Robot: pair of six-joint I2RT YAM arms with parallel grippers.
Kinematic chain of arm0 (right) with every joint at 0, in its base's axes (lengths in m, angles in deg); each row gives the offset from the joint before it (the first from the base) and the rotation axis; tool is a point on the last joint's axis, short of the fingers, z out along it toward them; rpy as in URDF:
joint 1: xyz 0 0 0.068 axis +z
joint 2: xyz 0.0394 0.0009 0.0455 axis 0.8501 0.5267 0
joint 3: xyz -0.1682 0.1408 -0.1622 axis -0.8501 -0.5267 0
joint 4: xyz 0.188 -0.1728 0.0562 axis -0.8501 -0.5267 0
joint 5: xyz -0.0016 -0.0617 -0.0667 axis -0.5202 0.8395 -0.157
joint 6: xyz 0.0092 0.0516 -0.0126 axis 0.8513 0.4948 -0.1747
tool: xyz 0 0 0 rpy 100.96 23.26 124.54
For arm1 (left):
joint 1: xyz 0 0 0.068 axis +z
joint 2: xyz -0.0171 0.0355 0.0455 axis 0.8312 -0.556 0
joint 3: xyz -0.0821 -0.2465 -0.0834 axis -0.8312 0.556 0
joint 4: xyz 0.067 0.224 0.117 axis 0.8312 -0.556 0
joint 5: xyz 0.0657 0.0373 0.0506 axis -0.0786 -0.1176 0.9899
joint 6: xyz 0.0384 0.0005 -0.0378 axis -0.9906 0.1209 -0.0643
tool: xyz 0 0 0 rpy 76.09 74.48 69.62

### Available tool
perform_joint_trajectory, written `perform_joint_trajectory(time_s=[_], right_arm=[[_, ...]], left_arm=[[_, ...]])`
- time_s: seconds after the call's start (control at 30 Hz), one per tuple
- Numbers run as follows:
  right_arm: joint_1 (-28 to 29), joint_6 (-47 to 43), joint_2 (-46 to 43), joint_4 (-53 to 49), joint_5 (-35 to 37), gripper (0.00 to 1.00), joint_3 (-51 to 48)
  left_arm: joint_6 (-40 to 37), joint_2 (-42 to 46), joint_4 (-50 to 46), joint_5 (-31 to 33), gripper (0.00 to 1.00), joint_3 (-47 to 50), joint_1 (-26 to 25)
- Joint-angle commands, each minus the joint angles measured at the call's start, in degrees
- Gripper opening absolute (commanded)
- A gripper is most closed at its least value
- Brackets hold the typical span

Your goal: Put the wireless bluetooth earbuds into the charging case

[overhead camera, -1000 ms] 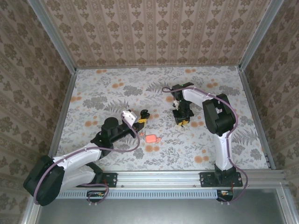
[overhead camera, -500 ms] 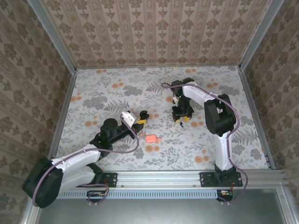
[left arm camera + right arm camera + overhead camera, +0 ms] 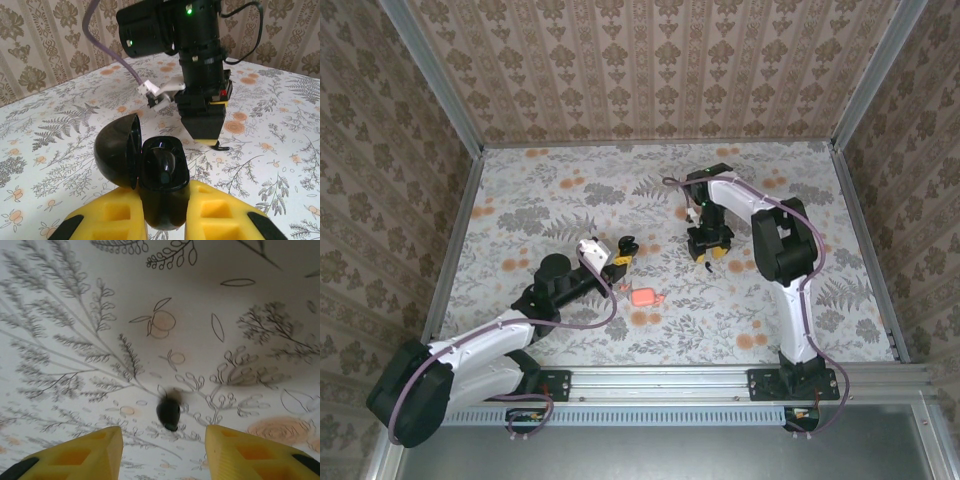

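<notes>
My left gripper is shut on the charging case, which here is glossy black, with its hinged lid swung open to the left and the hollow facing the camera. One small black earbud lies on the flowered table, between the yellow fingers of my right gripper and touching neither of them. That gripper stands open, pointing straight down at the table right of centre. In the left wrist view it hovers just beyond the case, with the earbud's thin stem poking out beneath it.
A small salmon-pink piece lies on the table in front of the left gripper. Patterned walls close in the back and both sides. A metal rail runs along the near edge by the arm bases.
The right gripper has opened and shifted slightly toward the back; the earbud now lies loose between its fingers. The left arm has barely moved, still holding the case.
</notes>
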Motion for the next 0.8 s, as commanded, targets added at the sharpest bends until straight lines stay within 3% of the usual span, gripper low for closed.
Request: perform_joint_trajectory(time_s=[0.0, 0.53, 0.77], right_arm=[[-0.2, -1.6, 1.6, -1.6, -0.8, 0.46, 0.8], [-0.1, -1.0, 3.5, 0.7, 0.8, 0.26, -1.7], [-0.2, 0.3, 1.2, 3.4, 0.1, 0.24, -3.3]], left_arm=[[-1.1, 1.2, -0.5, 0.4, 0.07, 0.4, 0.2], [-1.1, 1.4, -1.0, 0.6, 0.08, 0.5, 0.2], [-1.4, 1.4, -1.5, 1.1, 0.08, 0.2, 0.2]])
